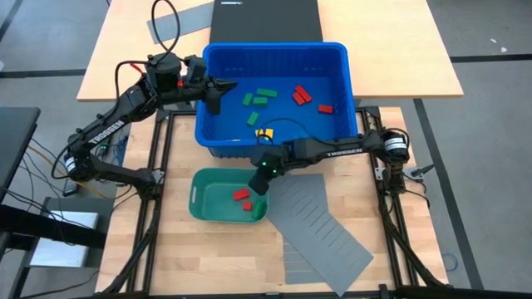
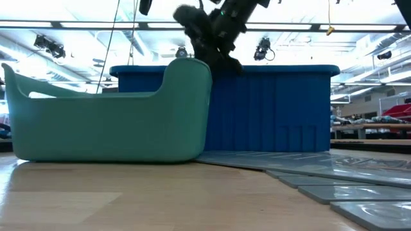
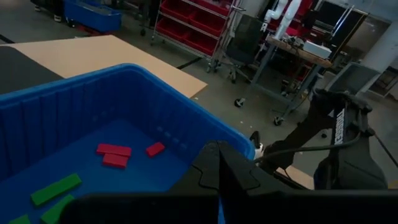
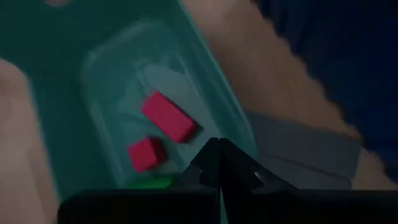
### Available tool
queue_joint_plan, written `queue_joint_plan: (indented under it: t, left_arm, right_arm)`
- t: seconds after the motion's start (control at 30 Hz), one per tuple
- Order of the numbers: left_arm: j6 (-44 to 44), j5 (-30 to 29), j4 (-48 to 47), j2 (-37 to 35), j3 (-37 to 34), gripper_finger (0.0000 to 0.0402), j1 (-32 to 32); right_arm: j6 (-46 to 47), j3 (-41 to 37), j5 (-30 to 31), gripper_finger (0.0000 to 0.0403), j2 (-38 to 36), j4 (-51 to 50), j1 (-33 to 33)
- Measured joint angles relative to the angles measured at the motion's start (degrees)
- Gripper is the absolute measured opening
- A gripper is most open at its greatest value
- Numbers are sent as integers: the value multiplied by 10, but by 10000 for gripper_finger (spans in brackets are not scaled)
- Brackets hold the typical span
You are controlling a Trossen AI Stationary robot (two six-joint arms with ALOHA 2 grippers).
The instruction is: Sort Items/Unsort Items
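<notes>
Teal tray — two red blocks and a green block lie on its floor, directly under the right gripper, jaws closed and empty. Beside the tray, blue bin — loose red, green and yellow blocks; left gripper over its rim, jaws closed, empty.

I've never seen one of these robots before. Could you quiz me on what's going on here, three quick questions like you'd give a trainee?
1. True or false: the teal tray holds two red blocks.
2. Which gripper hangs over the teal tray? A) left B) right
3. What colour is the big bin holding most blocks?

Key:
1. True.
2. B: the right gripper, shut, is over the tray; the left gripper is over the bin.
3. Blue.
</notes>
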Motion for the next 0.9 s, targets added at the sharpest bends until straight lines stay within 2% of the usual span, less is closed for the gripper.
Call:
queue_joint_plan:
  t: [0.13,0.27,0.5,0.63,0.77,0.9]
  left_arm:
    - [-1,-3,4,0,0,1,0]
    - [-12,-3,21,0,0,1,1]
    - [-16,-5,35,0,0,1,1]
    - [-27,-16,45,0,0,1,1]
    - [-29,-25,49,0,0,1,1]
    - [-28,-32,50,0,0,1,1]
  right_arm:
    - [-54,58,5,0,-6,-5,-11]
    - [-119,156,10,0,-17,-78,-44]
    - [-201,299,21,3,-28,-196,-190]
    - [-228,307,4,19,-25,-239,-280]
    - [-265,302,0,47,-6,-242,-358]
    - [-274,302,-63,87,37,-245,-416]
